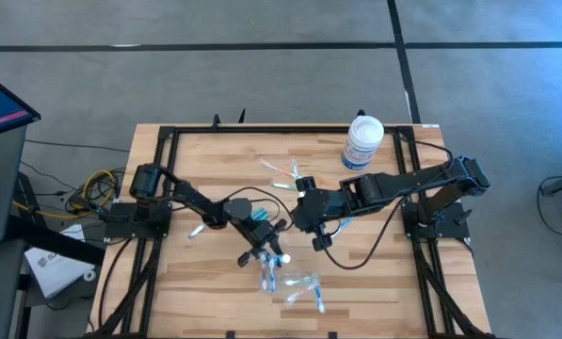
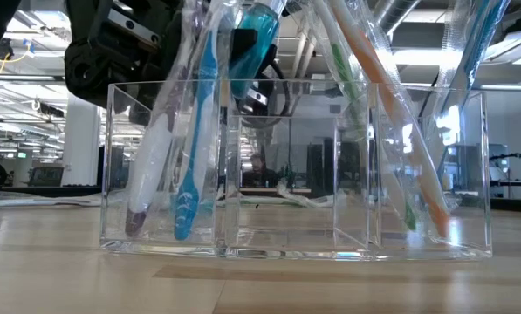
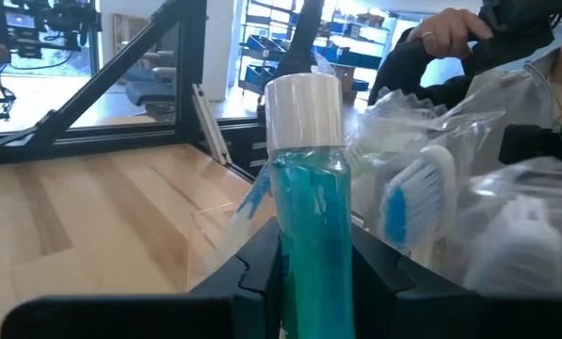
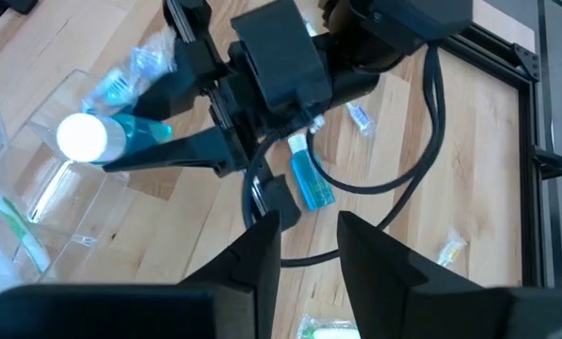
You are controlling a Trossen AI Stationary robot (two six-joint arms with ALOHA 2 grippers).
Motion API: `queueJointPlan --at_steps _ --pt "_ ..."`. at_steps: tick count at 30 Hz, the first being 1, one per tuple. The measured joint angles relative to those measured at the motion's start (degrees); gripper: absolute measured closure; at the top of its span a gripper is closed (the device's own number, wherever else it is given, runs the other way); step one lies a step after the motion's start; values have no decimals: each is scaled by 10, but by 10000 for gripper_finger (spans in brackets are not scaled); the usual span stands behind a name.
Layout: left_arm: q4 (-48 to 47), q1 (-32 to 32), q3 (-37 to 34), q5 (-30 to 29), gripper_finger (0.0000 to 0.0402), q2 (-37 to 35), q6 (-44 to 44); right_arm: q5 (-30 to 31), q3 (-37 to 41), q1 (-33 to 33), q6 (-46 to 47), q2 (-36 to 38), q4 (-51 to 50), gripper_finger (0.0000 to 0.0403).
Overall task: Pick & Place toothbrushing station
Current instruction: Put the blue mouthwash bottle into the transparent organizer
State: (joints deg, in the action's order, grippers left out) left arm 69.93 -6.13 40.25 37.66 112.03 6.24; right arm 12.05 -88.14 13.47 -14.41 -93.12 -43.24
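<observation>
Overhead, a pale wooden table [image 1: 215,174] stands on grey floor; a white tub [image 1: 363,143] with a blue label, its writing unreadable, stands at the far right. The left gripper [image 1: 262,247] pinches a teal tube [image 1: 266,234] above the clear tray [image 1: 295,287] near the front. The right gripper [image 1: 309,209] hovers just beyond. Low down, the tray [image 2: 295,174] holds a blue toothbrush [image 2: 195,148]. The left wrist shows the white-capped tube [image 3: 311,198] clamped upright. The right gripper [image 4: 309,247] has its fingers mostly shut, holding nothing.

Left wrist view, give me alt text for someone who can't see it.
A teal tube with a white cap stands upright, held between the jaws of the left gripper, filling the middle of the picture. Beside it are plastic-wrapped toothbrushes, one with a blue-and-white head. Behind lie the wooden table and a person's hand in the room beyond.
</observation>
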Motion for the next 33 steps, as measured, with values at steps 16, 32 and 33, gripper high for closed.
queueJointPlan --at_steps 16,32,33 --pt "11 -31 17 -28 333 9 -5 0 0 0 -1 0 0 305" --pt "12 -38 89 1 333 93 13 0 0 0 10 0 -14 305" --pt "11 -38 89 2 333 93 13 0 0 0 9 0 -14 305"
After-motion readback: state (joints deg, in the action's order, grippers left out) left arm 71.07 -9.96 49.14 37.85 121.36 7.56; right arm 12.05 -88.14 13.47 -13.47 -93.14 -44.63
